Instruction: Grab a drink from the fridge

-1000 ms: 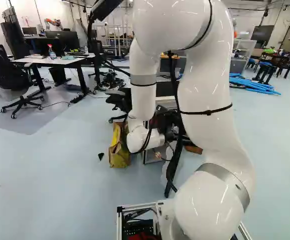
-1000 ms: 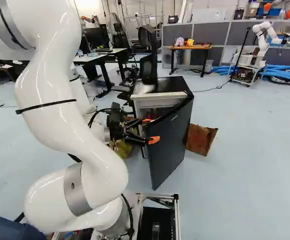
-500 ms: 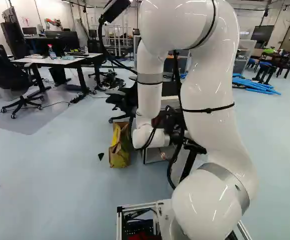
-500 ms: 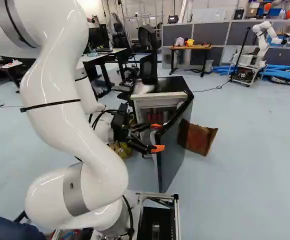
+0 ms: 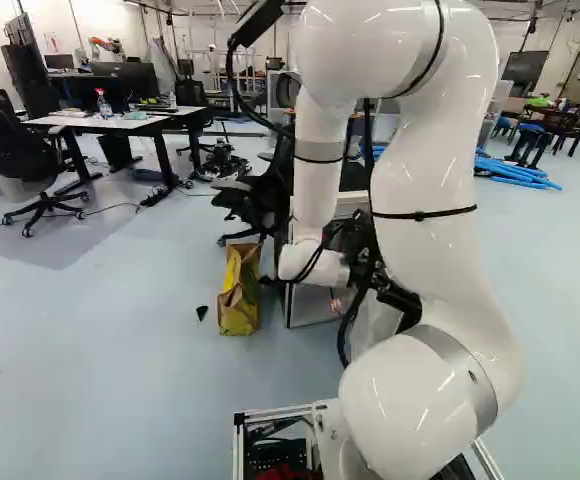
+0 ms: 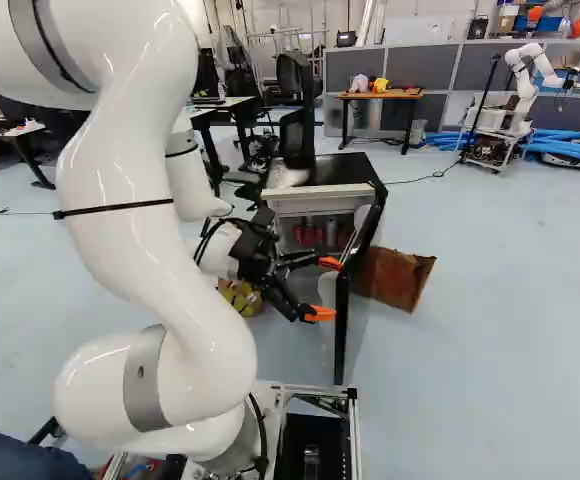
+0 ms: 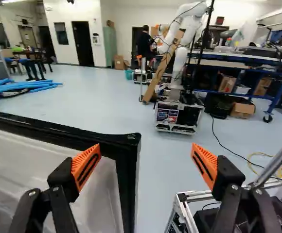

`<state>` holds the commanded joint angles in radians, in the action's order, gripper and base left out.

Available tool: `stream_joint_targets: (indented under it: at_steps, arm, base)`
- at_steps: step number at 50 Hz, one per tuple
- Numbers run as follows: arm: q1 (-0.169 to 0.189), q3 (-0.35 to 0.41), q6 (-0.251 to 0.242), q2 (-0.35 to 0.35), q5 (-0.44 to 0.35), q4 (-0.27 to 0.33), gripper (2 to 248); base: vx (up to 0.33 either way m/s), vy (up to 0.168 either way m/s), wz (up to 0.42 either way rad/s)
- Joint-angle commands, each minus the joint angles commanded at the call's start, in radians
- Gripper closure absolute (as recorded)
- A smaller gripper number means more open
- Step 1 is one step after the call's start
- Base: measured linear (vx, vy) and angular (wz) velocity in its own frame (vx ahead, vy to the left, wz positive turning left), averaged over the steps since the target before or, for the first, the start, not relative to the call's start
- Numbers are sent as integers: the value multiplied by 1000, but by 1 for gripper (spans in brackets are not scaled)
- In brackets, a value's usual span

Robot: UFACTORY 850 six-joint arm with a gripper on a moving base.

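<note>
My gripper (image 6: 327,289) stands open at the inner side of the swung-out fridge door (image 6: 341,320) in the right base view. The fridge (image 6: 313,192) stands open behind it, with several reddish drinks (image 6: 315,236) dim on a shelf inside. Seen from the wrist, nothing is held by the gripper (image 7: 146,158). One orange-padded finger overlaps the door's white inner face (image 7: 58,167), while the black corner of the door (image 7: 124,141) shows between the two fingers. Whether a finger touches the door, I cannot tell.
A yellow bag (image 5: 238,300) is on the floor beside the fridge, and a brown cardboard piece (image 6: 402,278) lies beyond the door. An office chair (image 5: 260,195) is close behind the fridge. Another robot (image 6: 520,100) stands far back; my base's metal frame (image 7: 182,206) shows near the gripper.
The fridge door has swung wider, now nearly edge-on in the right base view, revealing more of the interior. My arm and open gripper have moved rightward along with it. The base has stayed put.
</note>
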<state>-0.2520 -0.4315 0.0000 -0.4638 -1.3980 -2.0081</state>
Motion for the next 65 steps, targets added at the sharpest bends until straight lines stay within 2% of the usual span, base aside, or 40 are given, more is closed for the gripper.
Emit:
stream_joint_targets:
  at_steps: [35,49,65]
  arm:
    - [265,-160,0,-14,81,-15,3]
    - [352,-237,0,-35,100,-15,3]
    - [436,-323,0,-63,106,-15,3]
  base:
    - [0,0,0]
    - [0,0,0]
    - [0,0,0]
